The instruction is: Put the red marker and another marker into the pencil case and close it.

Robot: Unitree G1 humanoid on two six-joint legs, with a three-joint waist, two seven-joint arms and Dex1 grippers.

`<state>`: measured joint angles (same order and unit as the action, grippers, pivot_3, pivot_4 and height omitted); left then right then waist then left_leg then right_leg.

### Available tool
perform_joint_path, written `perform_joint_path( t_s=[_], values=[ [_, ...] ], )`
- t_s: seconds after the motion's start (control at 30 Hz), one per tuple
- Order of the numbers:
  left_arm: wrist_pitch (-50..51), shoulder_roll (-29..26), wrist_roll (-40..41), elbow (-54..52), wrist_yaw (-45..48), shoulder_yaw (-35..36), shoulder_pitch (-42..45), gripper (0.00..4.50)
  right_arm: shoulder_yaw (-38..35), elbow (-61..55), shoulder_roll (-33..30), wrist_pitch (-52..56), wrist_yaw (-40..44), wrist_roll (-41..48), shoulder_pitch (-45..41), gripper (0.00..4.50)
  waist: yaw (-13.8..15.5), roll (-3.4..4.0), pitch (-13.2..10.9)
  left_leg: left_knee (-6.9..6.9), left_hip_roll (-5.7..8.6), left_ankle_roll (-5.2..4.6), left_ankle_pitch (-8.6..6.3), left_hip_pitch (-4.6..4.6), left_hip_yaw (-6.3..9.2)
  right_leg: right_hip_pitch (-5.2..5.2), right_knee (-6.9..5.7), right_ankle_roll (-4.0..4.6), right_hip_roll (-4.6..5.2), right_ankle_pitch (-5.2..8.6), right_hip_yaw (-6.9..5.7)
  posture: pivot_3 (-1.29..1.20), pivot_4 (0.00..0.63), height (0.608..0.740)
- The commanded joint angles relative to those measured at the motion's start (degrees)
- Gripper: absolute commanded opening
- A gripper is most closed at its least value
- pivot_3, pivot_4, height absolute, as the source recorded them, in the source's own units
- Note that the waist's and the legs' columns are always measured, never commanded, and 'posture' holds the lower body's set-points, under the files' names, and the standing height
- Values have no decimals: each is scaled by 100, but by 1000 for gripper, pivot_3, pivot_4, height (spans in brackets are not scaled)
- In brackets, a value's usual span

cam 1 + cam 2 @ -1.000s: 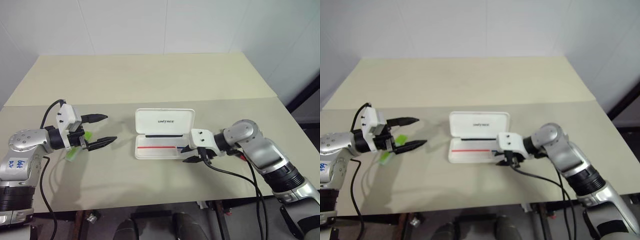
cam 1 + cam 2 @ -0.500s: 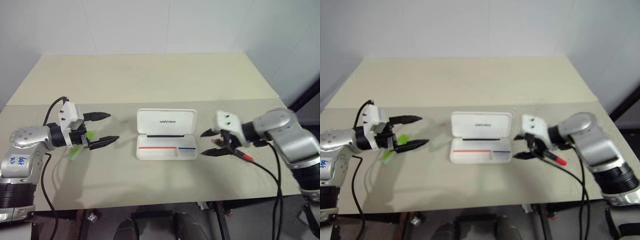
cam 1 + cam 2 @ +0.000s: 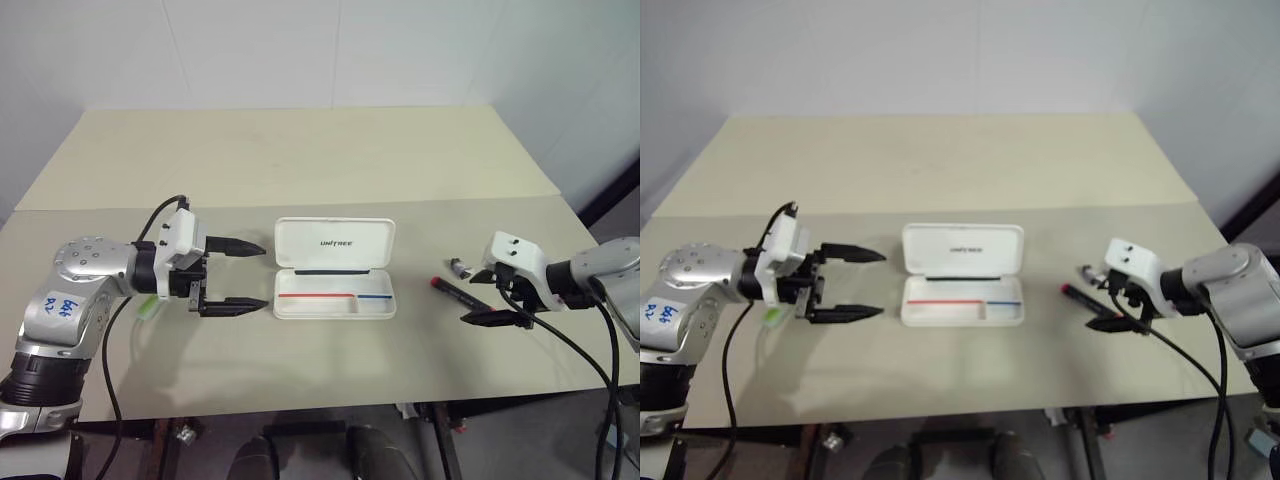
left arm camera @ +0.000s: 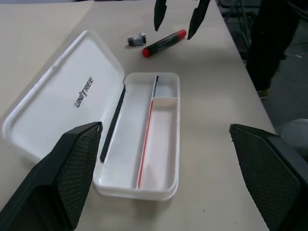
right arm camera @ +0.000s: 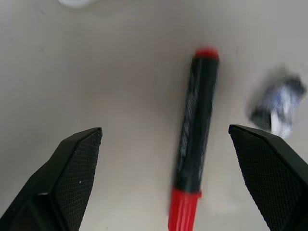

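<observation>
On the right side of the table (image 3: 300, 150), the right gripper (image 3: 497, 303) hangs above the red marker (image 3: 458, 291), jaws spread wide and holding nothing. In the right wrist view the marker lies between the two fingers (image 5: 72, 163), black barrel with red at both ends, flat on the surface. Just beside it sits a small dark-and-white object (image 5: 279, 106), too blurred to name. That's the first hazard: if the jaws close off-centre, one finger could catch that piece, or nudge the marker so it rolls.

Over at the middle, the pencil case (image 3: 335, 268) lies open, lid folded back with its logo up, tray showing the red-and-blue line and no pens inside. The marker rests well apart from it, on its right. A slim round barrel looks slippery to me; a shallow pinch could let it swing or drop on the carry across.

Left gripper (image 3: 232, 276) now: jaws wide apart, nothing between them, tips pointing at the case's left end and close to it. The green highlighter (image 3: 147, 306) peeks out behind that wrist, on the table, mostly hidden. Risk here, as I read it: this arm could bump the light case and slide it, which would throw off the drop for the other arm. And a marker landing askew across the tray divider would likely stop the lid from shutting.
</observation>
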<state>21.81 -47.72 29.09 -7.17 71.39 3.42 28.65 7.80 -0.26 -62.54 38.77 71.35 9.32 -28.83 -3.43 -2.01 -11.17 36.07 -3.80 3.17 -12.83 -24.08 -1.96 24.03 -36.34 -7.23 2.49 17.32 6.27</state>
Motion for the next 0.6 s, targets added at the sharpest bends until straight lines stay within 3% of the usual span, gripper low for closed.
perform_joint_path(
  t_s=[0.03,0.33,0.47,0.6],
  values=[
    [55,21,163,-304,39,3,192,4500,-111,294,-1,-160,-135,-97,-2,4464,7,0,0,2,1,-1,0,0,-2,0,0,0,0,0,3,0,150,740],
    [124,66,231,-466,50,39,423,4500,375,1473,190,-651,-75,-588,-488,4464,3,2,-1,7,2,-5,0,1,-10,0,1,-20,-1,-11,14,0,150,740],
    [123,72,233,-503,17,67,424,4500,488,1606,235,-732,135,-682,-630,3540,12,2,-1,6,2,-5,-1,1,-10,0,1,-19,-1,-10,14,0,150,740],
    [126,61,247,-561,-14,107,357,4500,505,1627,330,-786,88,-743,-715,2049,3,2,-1,7,2,-6,-1,1,-10,0,1,-20,-2,-11,14,0,150,740]
  ],
)
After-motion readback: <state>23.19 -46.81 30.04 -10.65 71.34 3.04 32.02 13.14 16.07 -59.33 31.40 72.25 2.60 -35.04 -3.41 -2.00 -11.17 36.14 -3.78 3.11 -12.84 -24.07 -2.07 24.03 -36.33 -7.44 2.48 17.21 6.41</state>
